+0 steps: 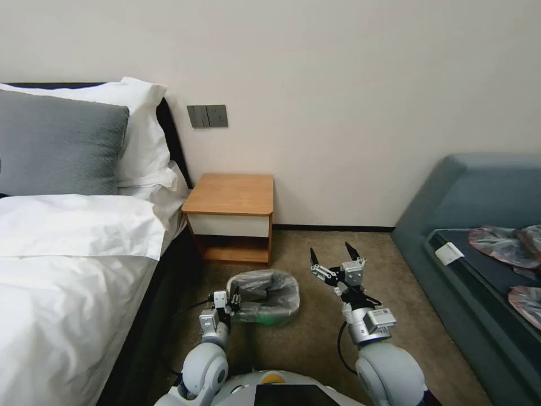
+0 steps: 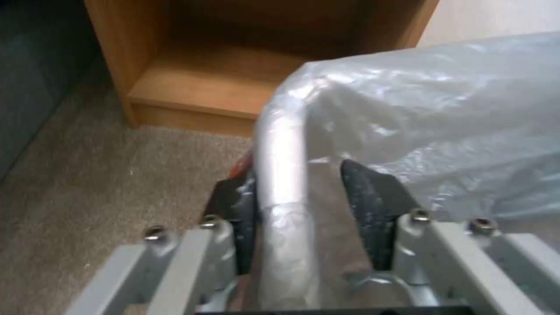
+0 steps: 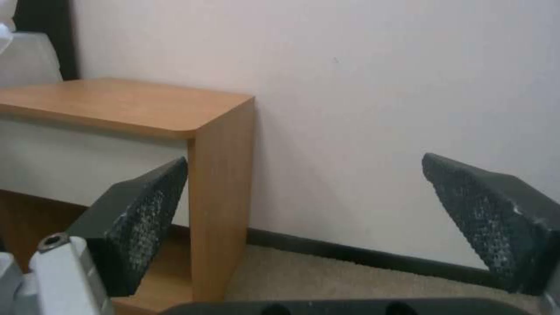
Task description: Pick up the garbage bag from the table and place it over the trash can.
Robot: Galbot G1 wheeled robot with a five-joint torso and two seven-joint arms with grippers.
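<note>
We find the garbage bag [image 1: 265, 293] already draped over the trash can [image 1: 270, 317], just in front of the desk [image 1: 231, 194]. The left pincer [image 2: 309, 197] straddles the wrapped rim, seemingly parted. We should smooth the film down evenly. The right pincer [image 1: 333, 257] hangs released beside the can, above carpet.

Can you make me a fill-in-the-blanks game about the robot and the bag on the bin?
1. The crinkly translucent grey plastic garbage bag is draped over the small cream plastic ____.
2. The left claw straddles the bag-covered rim, while the right claw hangs ____ with nothing in it.
3. The small wooden-topped table stands between the sofa and the white ____.

Missing words: trash can; open; bed
</note>
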